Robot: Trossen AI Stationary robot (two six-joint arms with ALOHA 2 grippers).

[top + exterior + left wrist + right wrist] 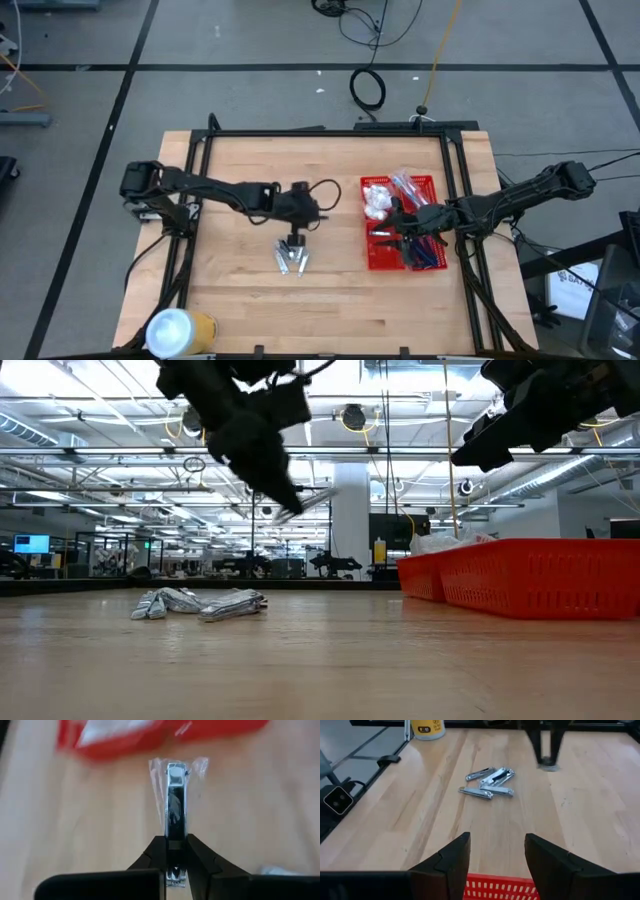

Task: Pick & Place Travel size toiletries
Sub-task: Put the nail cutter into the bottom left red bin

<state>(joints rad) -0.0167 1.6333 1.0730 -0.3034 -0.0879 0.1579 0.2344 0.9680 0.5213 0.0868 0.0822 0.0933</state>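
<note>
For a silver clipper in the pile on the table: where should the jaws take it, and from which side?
Take the outlying clipper of the pile from straight above, jaws closing across its narrow width near mid-length. It lies flat, long and thin, slightly apart from the others, so its long edges look free to pinch.

High view: overhead, straight down, takes in the whole wooden table (330,290), both arms and the floor around.

Low view: at tabletop height, level across the wood into the room behind; the red basket (540,575) sits on the right, close to the lens.

Left wrist view: very close, looking past the left gripper (177,851) toward the basket.

Right wrist view: over the basket rim (502,887), facing across the table past the right gripper (497,857).

Shared: the small pile of silver clippers (487,782) appears in the high, low and right wrist views.
</note>
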